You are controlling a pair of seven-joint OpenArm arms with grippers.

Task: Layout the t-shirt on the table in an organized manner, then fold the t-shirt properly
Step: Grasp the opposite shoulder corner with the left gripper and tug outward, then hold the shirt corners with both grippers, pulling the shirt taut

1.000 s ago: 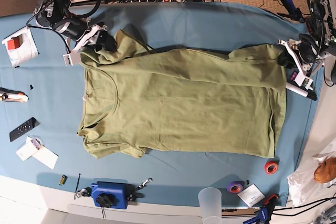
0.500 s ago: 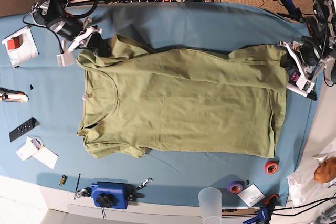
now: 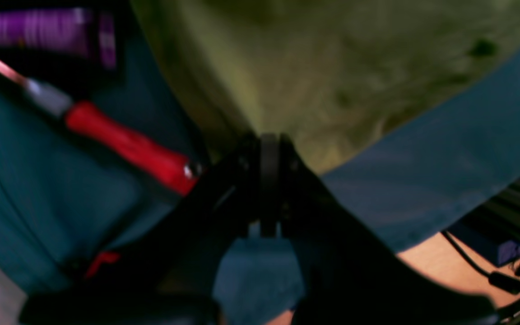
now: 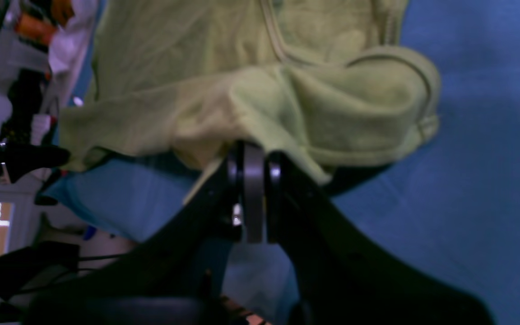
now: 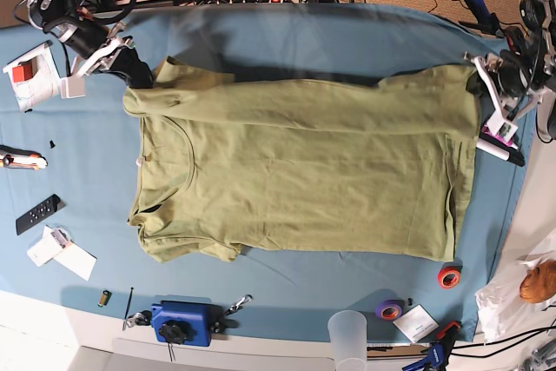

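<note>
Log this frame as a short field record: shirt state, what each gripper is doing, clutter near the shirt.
garment: t-shirt, spread flat, neckline toward base view's left
surface: table, teal cloth
left gripper: shut on shirt's hem corner
right gripper: shut on shoulder and sleeve fabric
near hem: red tape roll, purple tape roll
fold: not started

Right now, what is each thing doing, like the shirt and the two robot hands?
t-shirt: spread out, front up, far edge held at both ends.
left gripper: shut on the t-shirt's hem corner.
right gripper: shut on the t-shirt's sleeve end.
table: covered in blue cloth, t-shirt lying on it.
cup: standing upright at the near edge.
</note>
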